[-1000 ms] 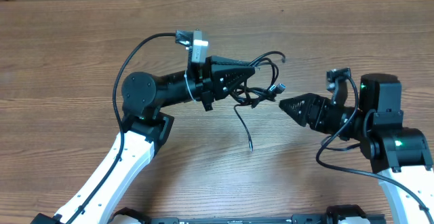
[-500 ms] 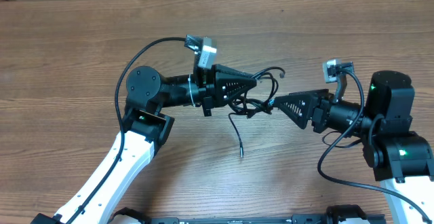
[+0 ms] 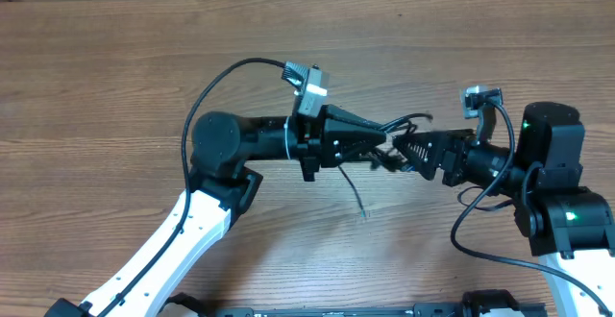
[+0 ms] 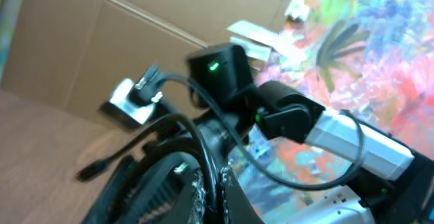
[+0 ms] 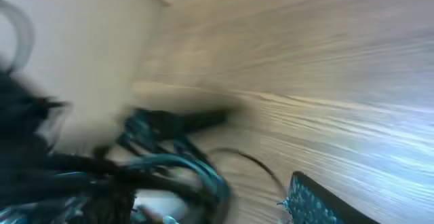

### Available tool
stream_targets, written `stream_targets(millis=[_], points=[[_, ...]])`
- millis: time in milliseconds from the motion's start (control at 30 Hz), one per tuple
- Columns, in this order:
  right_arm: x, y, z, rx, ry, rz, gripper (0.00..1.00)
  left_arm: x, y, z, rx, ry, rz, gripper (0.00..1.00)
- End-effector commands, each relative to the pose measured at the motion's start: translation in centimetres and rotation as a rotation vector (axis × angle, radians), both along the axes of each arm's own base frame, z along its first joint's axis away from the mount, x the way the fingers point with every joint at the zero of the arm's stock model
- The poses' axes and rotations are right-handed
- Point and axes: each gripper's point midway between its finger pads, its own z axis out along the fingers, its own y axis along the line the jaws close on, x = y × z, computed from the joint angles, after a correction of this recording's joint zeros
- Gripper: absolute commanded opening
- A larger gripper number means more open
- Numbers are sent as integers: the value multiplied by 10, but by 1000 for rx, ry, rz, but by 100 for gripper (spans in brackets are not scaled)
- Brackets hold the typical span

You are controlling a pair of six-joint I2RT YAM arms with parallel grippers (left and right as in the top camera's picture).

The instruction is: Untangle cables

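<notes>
Near the middle of the wooden worktop (image 3: 115, 67), the two arms meet tip to tip, with the cables (image 3: 408, 122) bunched between them. From overhead, the left pincer (image 3: 377, 142) reaches in from the left with its jaws closed on the knot of thin black cords. The right pincer (image 3: 404, 150) comes in from the right and points straight at it, so the two tips sit just beside each other. Small loops of cord rise above and to the right of the meeting point. One loose cable end (image 3: 359, 200) trails down from the knot toward the near edge, ending in a small plug. The left wrist view shows the cables (image 4: 203, 142) arching over a dark ribbed finger (image 4: 152, 187) at the bottom of the frame. The right arm (image 4: 285, 112), with its green light, fills the background in front of a sheet of cardboard (image 4: 81, 41). The right wrist view is badly blurred. In it the cables (image 5: 176, 159) show as a dark smear at lower left over the worktop (image 5: 325, 68). One textured finger pad (image 5: 319, 200) sits far to the lower right, well apart from the cords. The right pincer's jaws therefore stand apart and grip nothing that can be made out. Whether either finger touches a cord cannot be told.
</notes>
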Motion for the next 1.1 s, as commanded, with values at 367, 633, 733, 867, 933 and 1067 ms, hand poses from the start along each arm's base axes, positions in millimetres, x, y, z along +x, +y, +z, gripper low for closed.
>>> stream_targets(millis=[367,633,733,867,933,1067], points=[[9,-51,-36,-236,117,-277,76,-12,5,26,-56,-36,-21,4],[-17,-1,7,-77,-84,65,77,18,19,15,-19,39,67,4],[-31,9,24,-57,-199,167,77,22,20,16,-30,44,89,4],[-34,10,30,-58,-238,182,80,28,20,20,-50,71,121,4],[-35,11,30,-56,-242,190,80,28,20,20,-50,75,120,4],[-34,13,36,-54,-285,208,81,21,14,20,-48,118,85,4]])
